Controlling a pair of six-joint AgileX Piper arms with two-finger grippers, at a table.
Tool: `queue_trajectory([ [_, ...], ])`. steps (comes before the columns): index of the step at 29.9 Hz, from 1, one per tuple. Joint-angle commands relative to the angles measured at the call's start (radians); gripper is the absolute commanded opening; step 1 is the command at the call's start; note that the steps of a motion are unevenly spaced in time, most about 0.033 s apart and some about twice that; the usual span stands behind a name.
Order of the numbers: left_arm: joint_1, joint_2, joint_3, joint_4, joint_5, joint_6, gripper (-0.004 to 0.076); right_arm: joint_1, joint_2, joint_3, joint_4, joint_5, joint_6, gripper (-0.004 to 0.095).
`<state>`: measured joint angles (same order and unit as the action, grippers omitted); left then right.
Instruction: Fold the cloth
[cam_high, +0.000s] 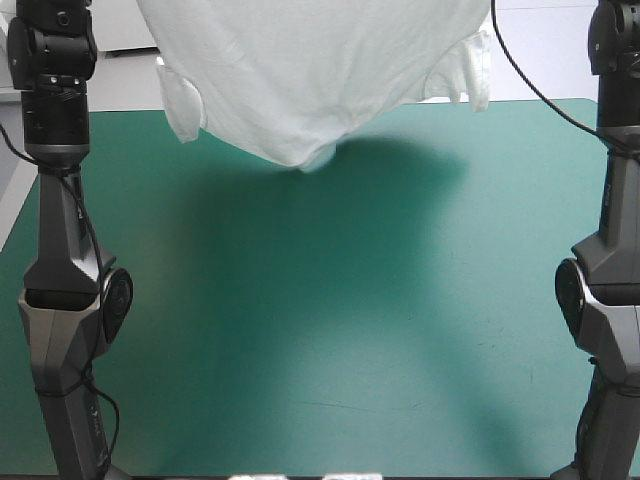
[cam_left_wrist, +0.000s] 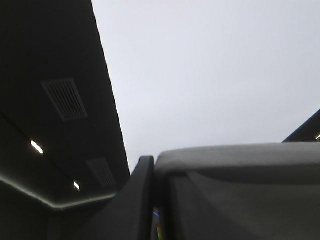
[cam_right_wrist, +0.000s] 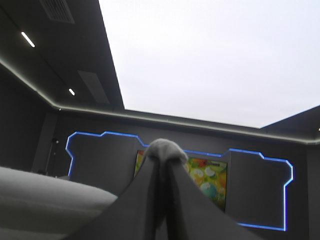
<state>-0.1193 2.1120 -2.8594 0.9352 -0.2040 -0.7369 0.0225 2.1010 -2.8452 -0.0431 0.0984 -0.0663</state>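
Your T-shirt hangs lifted above the far half of the teal-green worktop. The right gripper has its fingers pinched on a tuft of it. The left gripper seems clamped likewise, though cloth hides one finger. You're at the spreading step, I judge: next, lower it flat with both grips firm.

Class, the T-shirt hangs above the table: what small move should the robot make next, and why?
Probably lower both arms toward the teal-green cover, so the T-shirt lies flat. It hangs pinched in the left claw and right claw, its lowest point clear of the cover, so it cannot be folded yet.
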Motion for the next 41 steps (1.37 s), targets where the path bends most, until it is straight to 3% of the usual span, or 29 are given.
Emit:
queue_trajectory([
  [1, 0.005, -0.02, 0.069, -0.034, 0.102, -0.193, -0.0009, -0.008, -0.022, -0.001, 0.018, 0.015, -0.004, -0.0013],
  [4, 0.003, -0.015, 0.178, -0.034, 0.158, -0.363, -0.0009, -0.01, 0.0, 0.044, 0.019, 0.115, -0.005, -0.0013],
  [8, -0.032, -0.03, 0.272, -0.039, 0.284, -0.39, -0.0009, -0.008, 0.0, 0.137, 0.026, 0.312, -0.035, -0.0013],
  [10, -0.076, -0.055, 0.309, -0.112, 0.435, -0.232, -0.0009, -0.006, -0.006, 0.171, 0.049, 0.407, -0.047, -0.0013],
  [12, -0.121, -0.069, 0.33, -0.283, 0.606, 0.114, -0.0009, -0.006, -0.008, 0.182, 0.093, 0.521, -0.099, -0.0013],
  [13, -0.14, -0.072, 0.332, -0.456, 0.71, 0.366, -0.0009, -0.006, -0.008, 0.191, 0.127, 0.564, -0.13, -0.0013],
  [15, -0.147, -0.066, 0.332, -0.701, 0.882, 0.614, -0.0009, -0.006, -0.008, 0.205, 0.184, 0.645, -0.177, -0.0013],
  [17, -0.147, -0.052, 0.332, -0.856, 0.987, 0.677, -0.0009, -0.006, -0.008, 0.215, 0.203, 0.736, -0.18, -0.0013],
  [20, -0.147, -0.037, 0.332, -0.876, 1.148, 0.682, -0.0009, -0.006, -0.008, 0.242, 0.213, 0.882, -0.164, -0.0013],
  [24, -0.146, -0.033, 0.361, -0.876, 1.346, 0.682, -0.0009, -0.016, -0.021, 0.312, 0.259, 0.976, -0.144, -0.0013],
  [31, -0.141, -0.073, 0.475, -0.896, 1.442, 0.686, -0.0009, -0.05, -0.07, 0.514, 0.328, 1.045, -0.161, -0.0013],
  [41, -0.104, -0.269, 0.862, -1.031, 1.492, 0.727, -0.0009, -0.115, -0.244, 0.886, 0.456, 1.12, -0.219, -0.0013],
])
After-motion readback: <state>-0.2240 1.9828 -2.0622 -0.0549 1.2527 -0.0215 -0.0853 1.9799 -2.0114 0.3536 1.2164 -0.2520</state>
